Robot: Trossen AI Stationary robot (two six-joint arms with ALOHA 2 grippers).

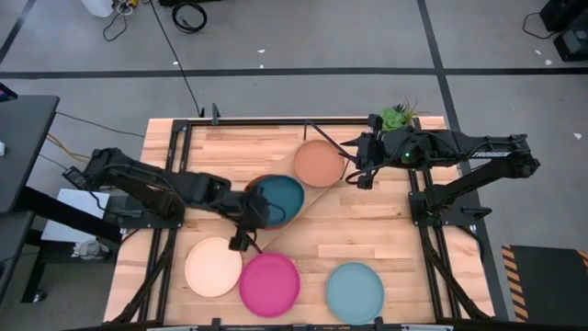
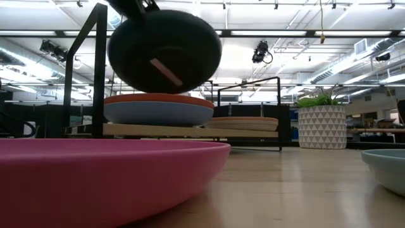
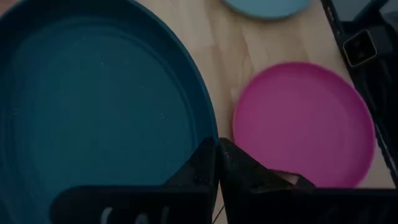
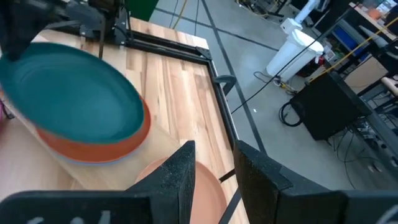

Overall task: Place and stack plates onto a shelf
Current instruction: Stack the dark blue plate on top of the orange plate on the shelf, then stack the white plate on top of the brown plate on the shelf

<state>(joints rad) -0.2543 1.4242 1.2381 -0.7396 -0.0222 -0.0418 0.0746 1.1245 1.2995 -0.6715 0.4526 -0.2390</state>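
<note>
My left gripper (image 1: 255, 217) is shut on the dark teal plate (image 1: 280, 198), which hangs tilted in the air over the shelf's (image 2: 247, 133) left end. Below it an orange plate (image 2: 158, 99) lies on a blue-grey plate (image 2: 158, 114) on the board. A tan-brown plate (image 1: 319, 163) rests on the shelf's other end. Cream (image 1: 213, 267), magenta (image 1: 269, 283) and light blue (image 1: 355, 291) plates lie flat near the table's front edge. My right gripper (image 1: 360, 176) hovers open beside the tan-brown plate, with nothing between its fingers. My left gripper pinches the teal plate's rim (image 3: 208, 134) between its two fingers, on the plate's near-left side. The fingers (image 3: 242, 171) come slanting down from the table's left. The plate is lifted clear above the orange plate (image 4: 109, 148) and tilted.
A small potted plant (image 1: 397, 116) stands at the far right corner, behind my right arm. The shelf's black frame ends (image 2: 82, 69) rise beside the plate stack. Bare tabletop (image 1: 386, 230) lies between the shelf and the front plates.
</note>
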